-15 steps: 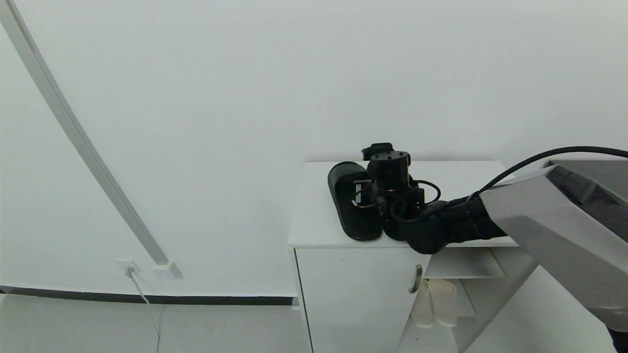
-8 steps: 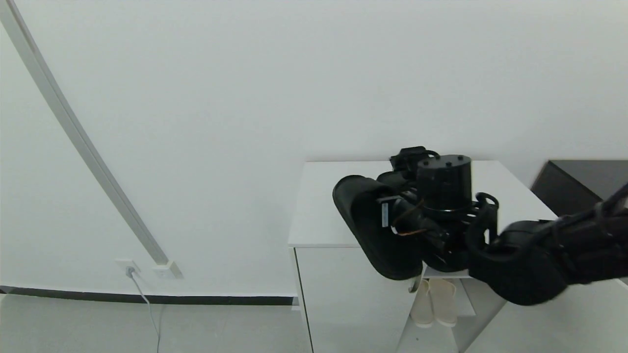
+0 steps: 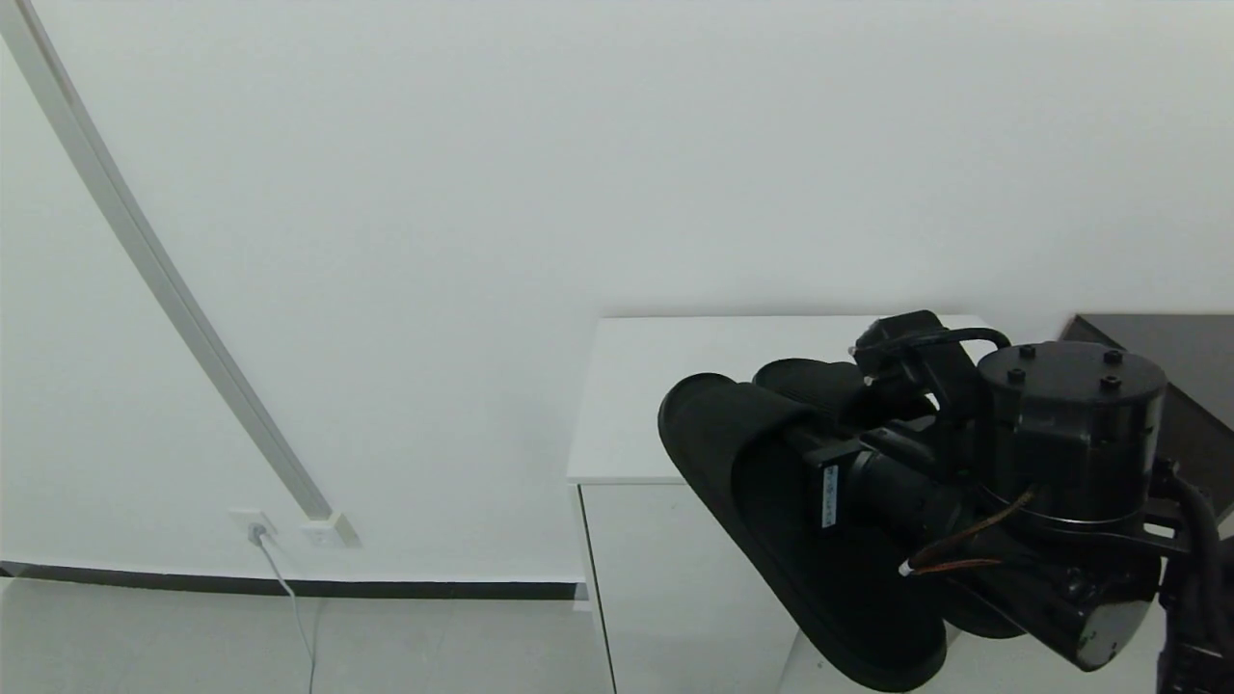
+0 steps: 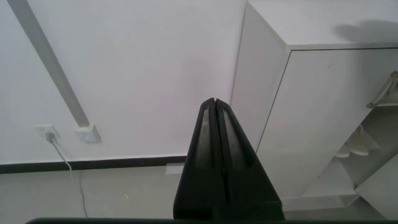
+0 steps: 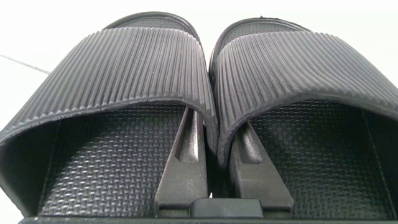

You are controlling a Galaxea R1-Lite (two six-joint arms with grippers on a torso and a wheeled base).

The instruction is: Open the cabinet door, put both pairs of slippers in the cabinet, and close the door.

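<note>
firmly pinched: black slippers (image 3: 742, 453), side by side, aloft before the cabinet (image 3: 631, 405), inner walls squeezed between right gripper (image 5: 214, 134) fingers, one under each strap. white label (image 3: 827, 494) alongside, print unreadable. left gripper (image 4: 214, 102) closed tight, empty.

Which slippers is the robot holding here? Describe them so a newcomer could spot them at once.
Find the white cabinet against the wall; just in front of it, the right gripper holds the black slippers in the air, one of its fingers inside each. Unlike the pale slippers on a shelf in the cabinet, these are black with ribbed straps.
</note>
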